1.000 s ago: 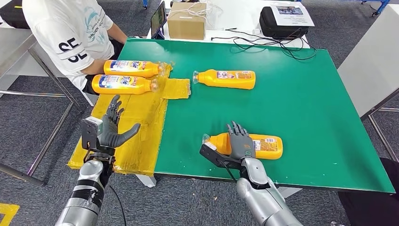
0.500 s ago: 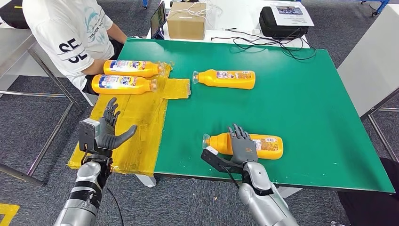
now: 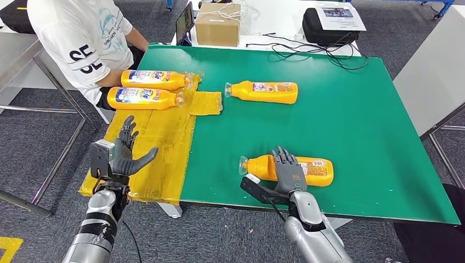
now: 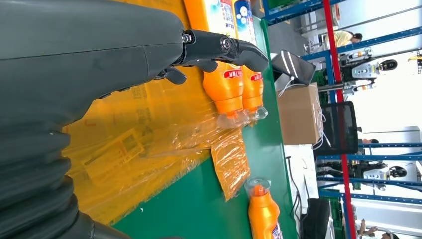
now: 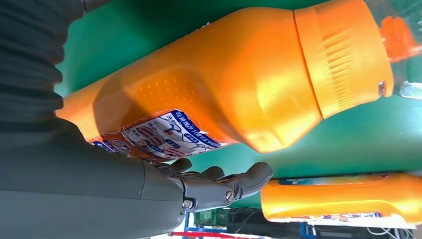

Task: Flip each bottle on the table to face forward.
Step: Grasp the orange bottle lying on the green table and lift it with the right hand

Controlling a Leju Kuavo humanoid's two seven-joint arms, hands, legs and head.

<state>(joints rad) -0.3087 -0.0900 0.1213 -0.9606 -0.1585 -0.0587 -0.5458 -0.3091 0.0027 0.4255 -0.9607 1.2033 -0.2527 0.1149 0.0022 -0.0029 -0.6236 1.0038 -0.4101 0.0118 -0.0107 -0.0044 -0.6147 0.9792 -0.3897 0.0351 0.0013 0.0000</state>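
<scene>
Right robot hand (image 3: pixel 287 170) draped over the near orange bottle (image 3: pixel 310 170) lying at the green tabletop's (image 3: pixel 351 126) front edge, grip unclear; next it needs rolling label-forward, while left robot hand (image 3: pixel 127 151) hovers open over the yellow sheet (image 3: pixel 159 137).

Four orange bottles, all lying flat. Near bottle (image 3: pixel 290 169) under my right hand (image 3: pixel 286 171), cap left. Far bottle (image 3: pixel 262 91) mid-table, cap left. Two labelled bottles (image 3: pixel 143 88) side by side, probably front-up.
</scene>
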